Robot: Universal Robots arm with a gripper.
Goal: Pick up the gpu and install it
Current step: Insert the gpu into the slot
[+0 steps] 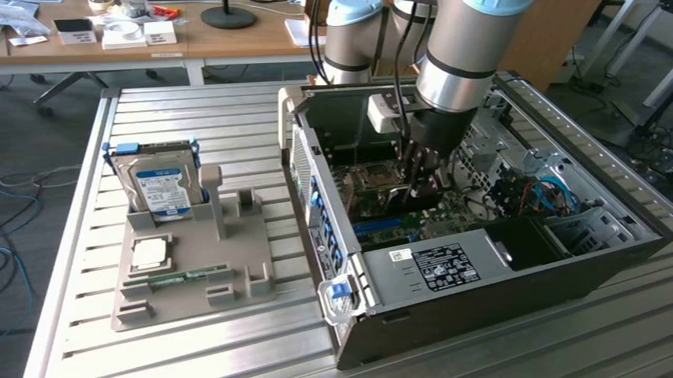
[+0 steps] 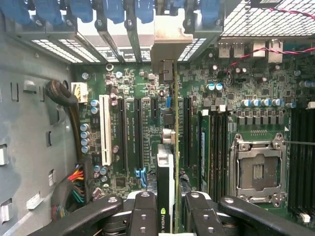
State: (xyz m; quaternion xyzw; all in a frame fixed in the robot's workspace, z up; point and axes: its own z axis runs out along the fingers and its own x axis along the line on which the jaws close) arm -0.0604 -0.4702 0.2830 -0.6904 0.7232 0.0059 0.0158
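Observation:
I hold the gpu (image 2: 166,172) edge-on inside the open computer case (image 1: 589,268). Its thin green board edge and black heatsink block run away from me, and the silver end bracket (image 2: 170,37) meets the rear slot openings. My gripper (image 2: 167,209) is shut on the card, with a black finger (image 2: 143,211) on either side of it. The card stands over the motherboard (image 2: 128,78), between the long black expansion slots (image 2: 187,132). I cannot tell whether it is seated in a slot. In the exterior view my gripper (image 1: 421,179) reaches down into the middle of the case.
The CPU socket (image 2: 258,169) and memory slots lie beside the card, and cables (image 2: 74,182) lie on the other side. A power supply (image 1: 442,264) fills the case's near corner. On the exterior view's left, a grey holder (image 1: 189,291) carries a hard drive (image 1: 163,185), a RAM stick (image 1: 179,277) and a CPU (image 1: 150,252).

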